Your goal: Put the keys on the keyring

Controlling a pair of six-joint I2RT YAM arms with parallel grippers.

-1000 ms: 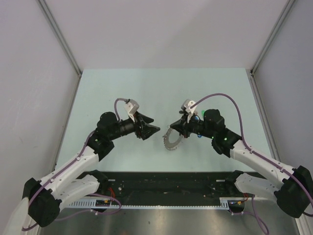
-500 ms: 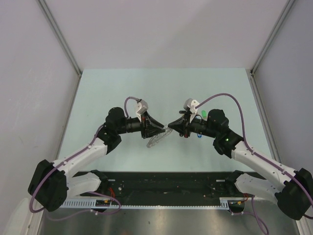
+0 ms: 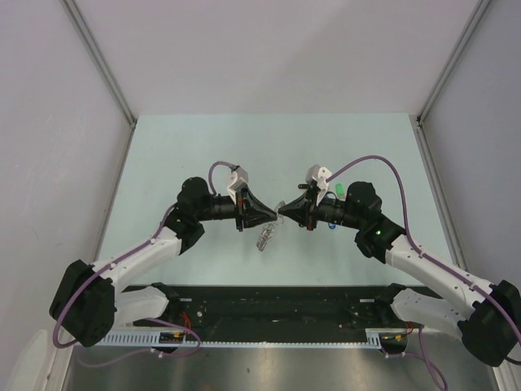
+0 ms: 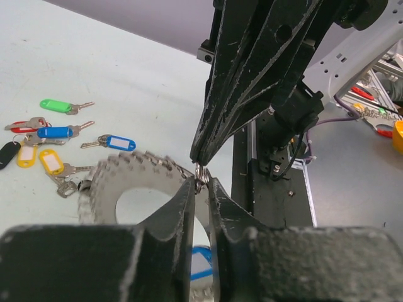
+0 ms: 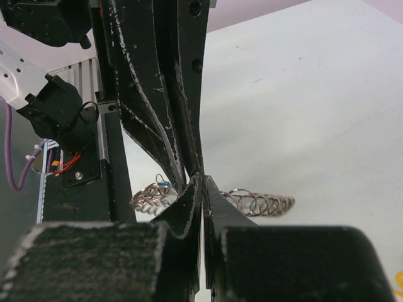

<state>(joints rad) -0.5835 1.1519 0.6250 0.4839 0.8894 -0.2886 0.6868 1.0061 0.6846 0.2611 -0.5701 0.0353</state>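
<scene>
We note pale green table [image 3: 203,147] below white back wall [image 3: 269,49]. Grey metal posts [image 3: 98,61] rise at far corners. Black plate [image 3: 277,305] spans near edge, white slotted duct [image 3: 244,342] just in front. Yellow object [image 4: 398,135] at right border of left wrist view.

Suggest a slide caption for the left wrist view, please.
The left gripper flanks the keyring loop pinched by the right gripper; keys beyond.

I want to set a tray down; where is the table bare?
Bare: the table's far strip beyond the arms, and its left side. Crowded: the middle, where left fingers and right fingers meet at the keyring, keys beside them.
</scene>
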